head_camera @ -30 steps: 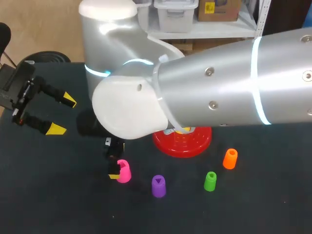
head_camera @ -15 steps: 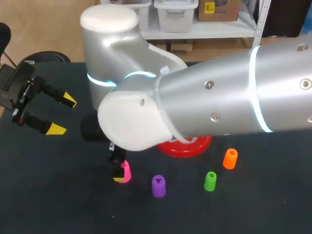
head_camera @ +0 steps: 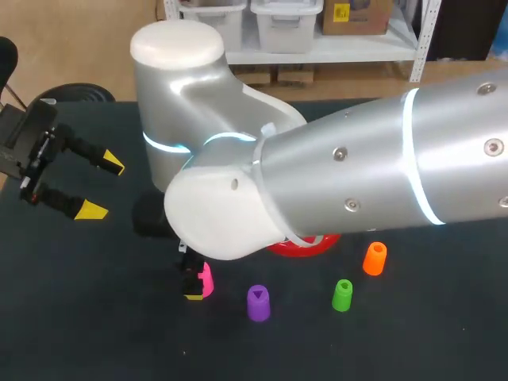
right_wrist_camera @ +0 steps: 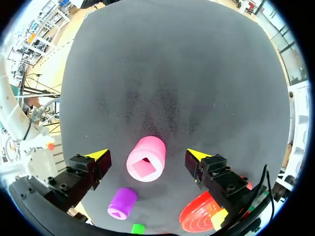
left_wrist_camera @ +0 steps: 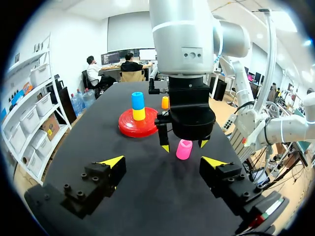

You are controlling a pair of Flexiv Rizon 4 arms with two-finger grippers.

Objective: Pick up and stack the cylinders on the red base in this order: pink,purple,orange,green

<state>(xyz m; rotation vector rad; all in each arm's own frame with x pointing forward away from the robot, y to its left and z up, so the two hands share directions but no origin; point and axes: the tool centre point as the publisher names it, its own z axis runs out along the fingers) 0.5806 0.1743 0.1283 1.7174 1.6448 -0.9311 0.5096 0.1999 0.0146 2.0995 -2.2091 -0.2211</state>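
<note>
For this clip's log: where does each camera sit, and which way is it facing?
Head view: fixed above and behind, looking down on the table; the right arm fills the middle, the left gripper is at left.
Left wrist view: behind the left gripper, facing across the table at the right gripper and red base; its own gripper shows, open.
Right wrist view: behind the right gripper, facing down on the pink cylinder between its open fingers.
Shared: all three show the pink cylinder.

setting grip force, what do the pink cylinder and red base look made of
Pink cylinder: likely moulded plastic, smooth and fairly matte; even colour, crisp square socket in its top. Red base: probably plastic too, glossier; pale highlights on its rim.
</note>
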